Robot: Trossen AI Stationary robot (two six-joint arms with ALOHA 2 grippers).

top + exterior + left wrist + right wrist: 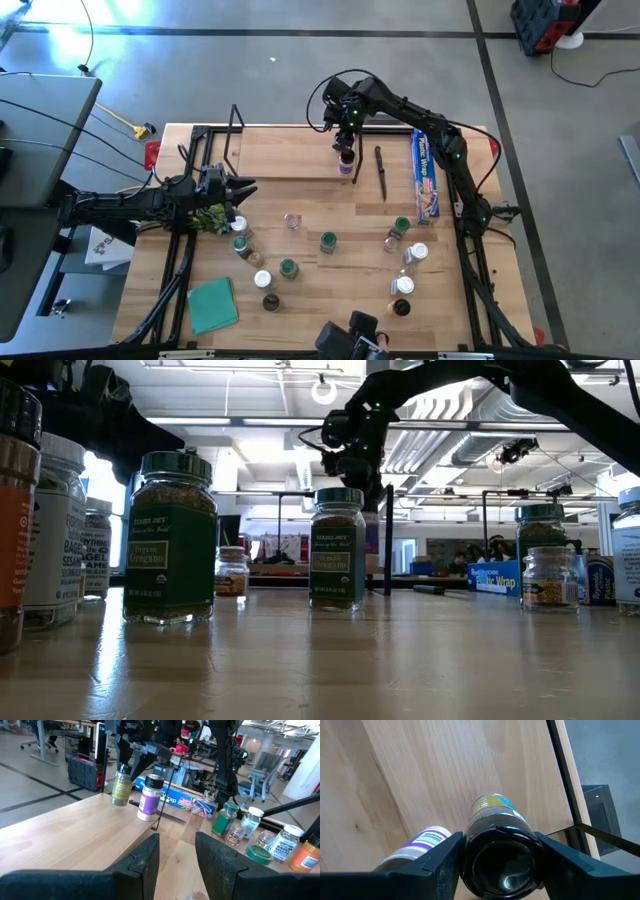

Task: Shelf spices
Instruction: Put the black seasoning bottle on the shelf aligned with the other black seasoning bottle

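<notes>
On the shelf (290, 150), one purple-labelled jar (346, 166) stands; the right end effector (345, 141) has its open fingers around a dark-lidded jar (496, 845) beside it. About a dozen spices (328, 241) remain on the worktop (330, 300). The left end effector (243, 186) is part open, empty.

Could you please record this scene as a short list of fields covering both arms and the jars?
right end effector: over the flat light-wood shelf board, fingers either side of a black-lidded jar of yellowish spice
neighbour: white jar with purple label, standing beside it
left end effector: fingers apart, empty, at the table's left side
loose jars: scattered on the wooden tabletop
</notes>
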